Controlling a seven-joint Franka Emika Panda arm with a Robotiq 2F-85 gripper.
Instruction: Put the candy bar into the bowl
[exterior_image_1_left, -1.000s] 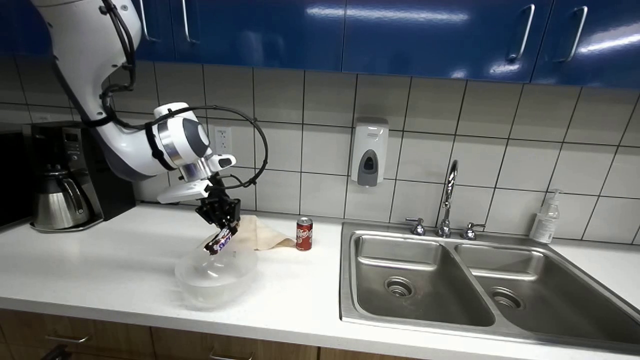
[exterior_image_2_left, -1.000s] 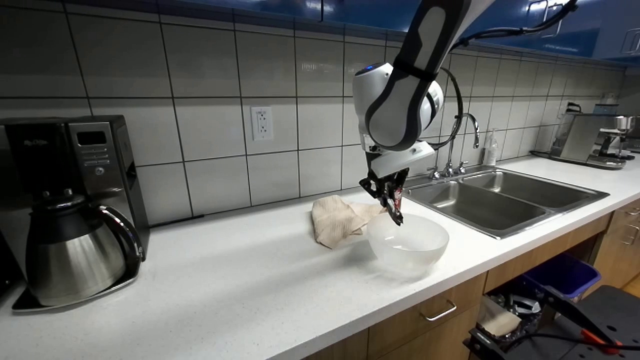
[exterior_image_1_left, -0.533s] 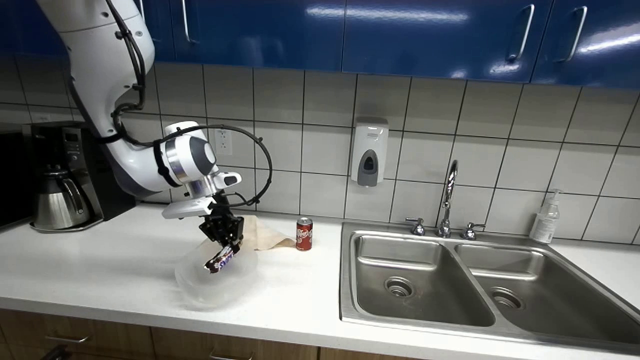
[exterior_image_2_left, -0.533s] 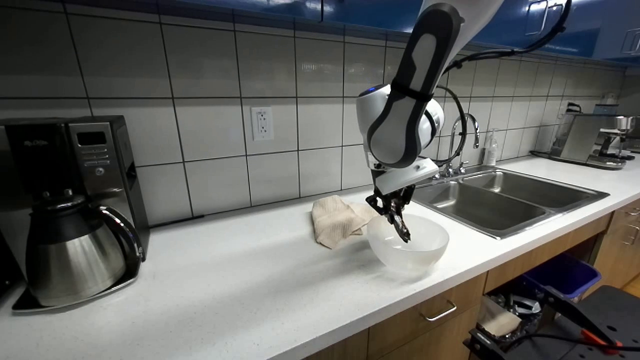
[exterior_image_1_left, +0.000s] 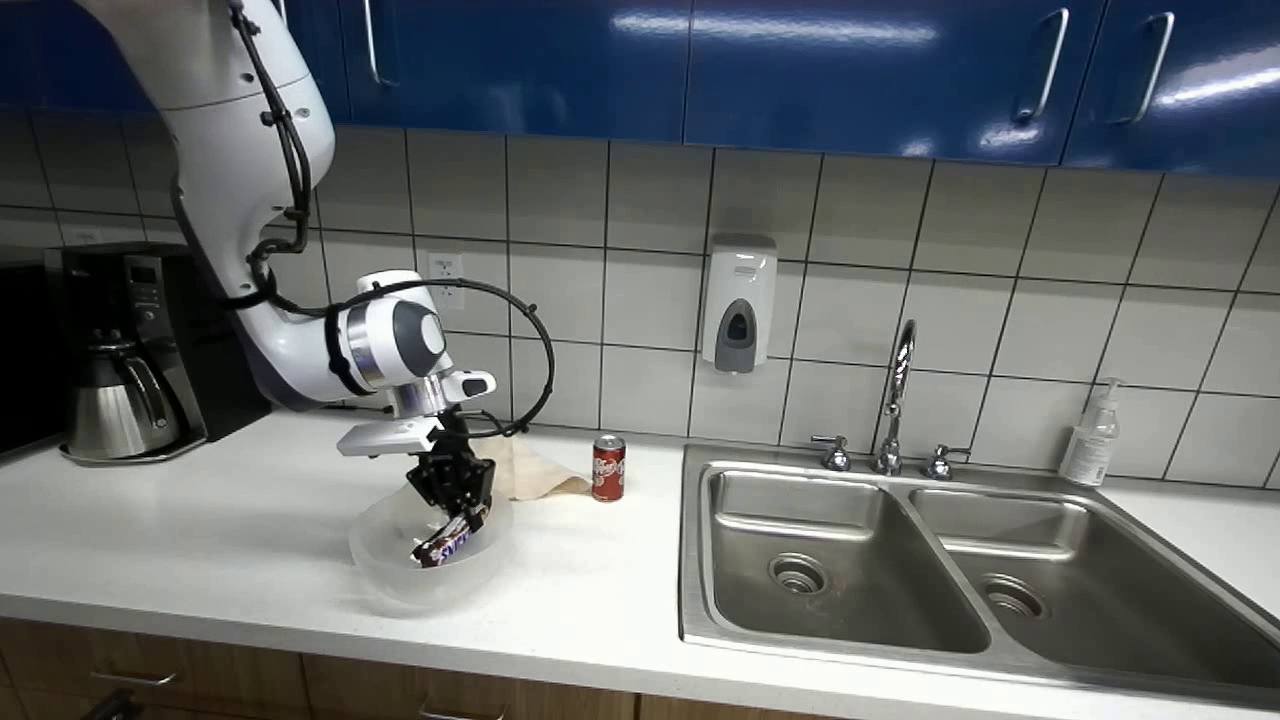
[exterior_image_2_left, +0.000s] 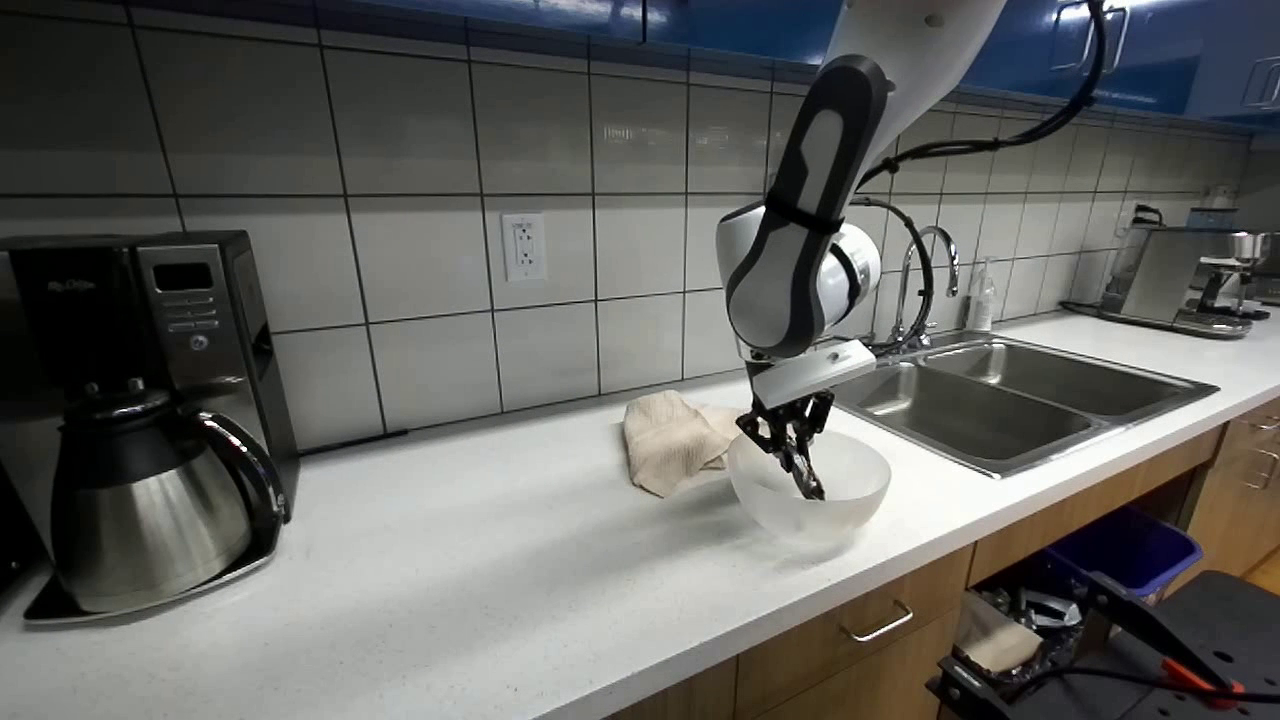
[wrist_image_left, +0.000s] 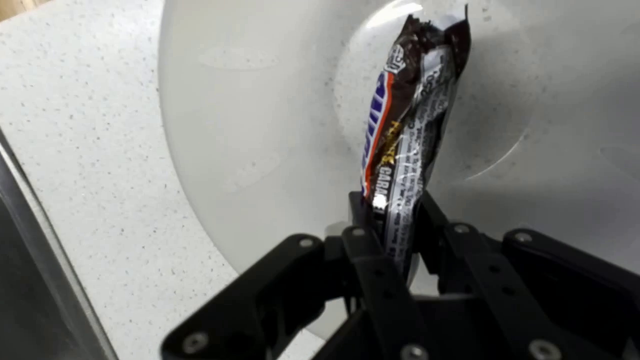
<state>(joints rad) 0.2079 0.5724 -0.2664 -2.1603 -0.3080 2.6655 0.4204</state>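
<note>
White counter spans an exterior view. Lower left, a black claw clamps a brown-wrapped candy bar tilted into a translucent round bowl.

The candy bar is brown, the bowl whitish, the counter speckled.

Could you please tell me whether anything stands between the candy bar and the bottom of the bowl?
Nothing visible does: the gripper holds the candy bar pointing into the open bowl, and the wrist view shows bare bowl around its tip; the cloth lies outside.
</note>
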